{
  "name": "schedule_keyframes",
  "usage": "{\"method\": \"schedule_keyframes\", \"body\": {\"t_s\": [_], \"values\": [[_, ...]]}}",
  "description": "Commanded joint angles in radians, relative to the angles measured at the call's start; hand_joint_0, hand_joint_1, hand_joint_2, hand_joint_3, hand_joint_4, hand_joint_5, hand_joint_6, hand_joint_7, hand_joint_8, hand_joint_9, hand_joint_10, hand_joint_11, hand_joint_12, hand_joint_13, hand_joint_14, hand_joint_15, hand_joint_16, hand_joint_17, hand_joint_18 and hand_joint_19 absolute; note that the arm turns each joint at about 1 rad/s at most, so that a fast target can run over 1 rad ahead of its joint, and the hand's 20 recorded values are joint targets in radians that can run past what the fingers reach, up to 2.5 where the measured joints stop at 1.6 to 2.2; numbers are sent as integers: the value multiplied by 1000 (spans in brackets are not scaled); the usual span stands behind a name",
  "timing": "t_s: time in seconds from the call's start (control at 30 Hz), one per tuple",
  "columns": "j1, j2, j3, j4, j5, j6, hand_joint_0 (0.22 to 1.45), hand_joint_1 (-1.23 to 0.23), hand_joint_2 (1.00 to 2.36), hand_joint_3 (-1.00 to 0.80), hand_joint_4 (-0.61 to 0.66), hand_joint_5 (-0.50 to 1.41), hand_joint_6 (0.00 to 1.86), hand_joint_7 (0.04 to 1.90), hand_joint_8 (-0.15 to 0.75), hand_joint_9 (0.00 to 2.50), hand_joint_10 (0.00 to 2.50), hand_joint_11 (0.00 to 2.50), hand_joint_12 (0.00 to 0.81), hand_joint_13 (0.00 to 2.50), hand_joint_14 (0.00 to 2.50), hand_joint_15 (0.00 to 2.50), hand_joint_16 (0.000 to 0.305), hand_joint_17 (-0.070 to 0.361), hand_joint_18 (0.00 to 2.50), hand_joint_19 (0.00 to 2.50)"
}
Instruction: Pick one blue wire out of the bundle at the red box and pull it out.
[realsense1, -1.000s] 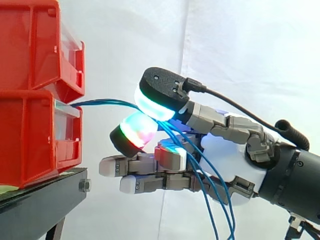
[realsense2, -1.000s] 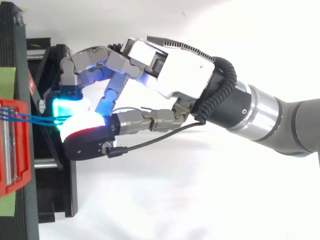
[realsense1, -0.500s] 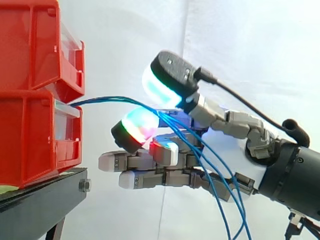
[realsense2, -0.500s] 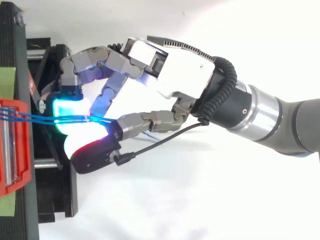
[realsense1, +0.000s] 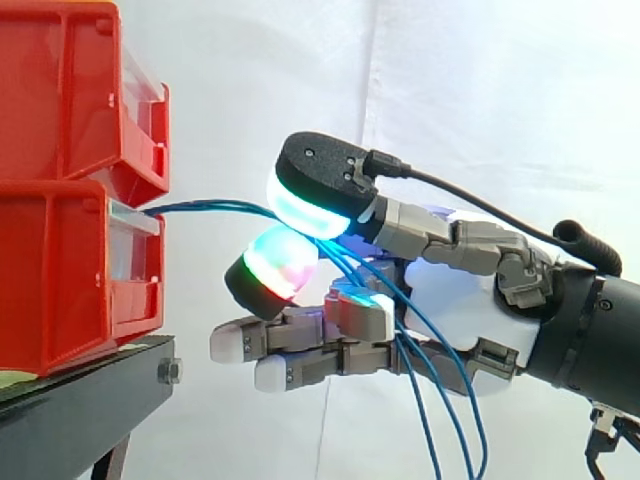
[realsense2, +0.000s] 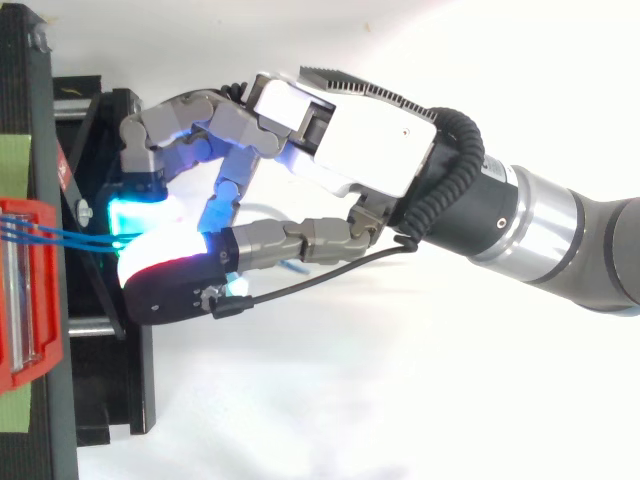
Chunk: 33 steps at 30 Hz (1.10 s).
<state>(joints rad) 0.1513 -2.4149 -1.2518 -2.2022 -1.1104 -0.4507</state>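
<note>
Between pads (realsense1: 298, 207) of hand (realsense1: 452, 305), blue wires (realsense1: 205, 206)

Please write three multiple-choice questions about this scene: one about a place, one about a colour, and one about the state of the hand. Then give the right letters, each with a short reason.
1. The thin blue wires come out of: A. the lower red plastic bin; B. a white bag; C. a grey pipe.
2. The metal stand under that bin is: A. white; B. black; C. yellow.
3. The hand: A. lies flat and open; B. pinches the wires between two glowing pads; C. is curled on nothing.
Answers: 1 A, the wires reach its front; 2 B, the frame below the bin is black; 3 B, the pads meet on the wires.
</note>
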Motion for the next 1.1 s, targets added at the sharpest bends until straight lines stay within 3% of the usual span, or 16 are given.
{"method": "schedule_keyframes", "body": {"t_s": [0.0,0.33,0.43,0.5,0.63,0.8,0.87,0.93,1.07], "values": [[1,0,0,-5,0,-2,586,-722,1012,-217,158,-22,783,1267,259,1614,26,948,371,818,12,321,49,111,772,401],[-1,0,0,-1,0,-2,579,-876,1014,-245,173,-63,823,1292,257,1437,27,981,359,723,13,337,46,104,682,400],[1,0,0,1,1,-2,600,-919,1012,-331,183,-83,837,1283,243,1374,29,995,345,669,14,335,44,99,616,399],[1,0,0,2,0,-2,594,-952,1000,-487,195,-88,842,1264,246,1363,28,1001,345,654,13,339,44,99,610,399],[-1,0,0,10,0,0,524,-853,1000,-500,200,-87,844,1226,254,1375,27,981,359,667,13,335,46,104,626,398],[1,0,0,10,0,0,518,-489,1000,-500,180,-68,822,1228,252,1465,26,965,368,704,13,338,47,106,650,444],[1,0,0,10,0,0,543,-432,1000,-500,174,-64,816,1244,244,1468,27,964,360,705,13,337,46,103,641,463],[-1,0,0,10,0,0,573,-444,1003,-466,171,-63,816,1250,240,1482,27,974,353,708,13,339,44,99,641,461],[1,0,0,9,0,0,592,-632,1011,-348,178,-59,817,1255,248,1497,29,989,347,734,13,341,42,95,665,451]]}}
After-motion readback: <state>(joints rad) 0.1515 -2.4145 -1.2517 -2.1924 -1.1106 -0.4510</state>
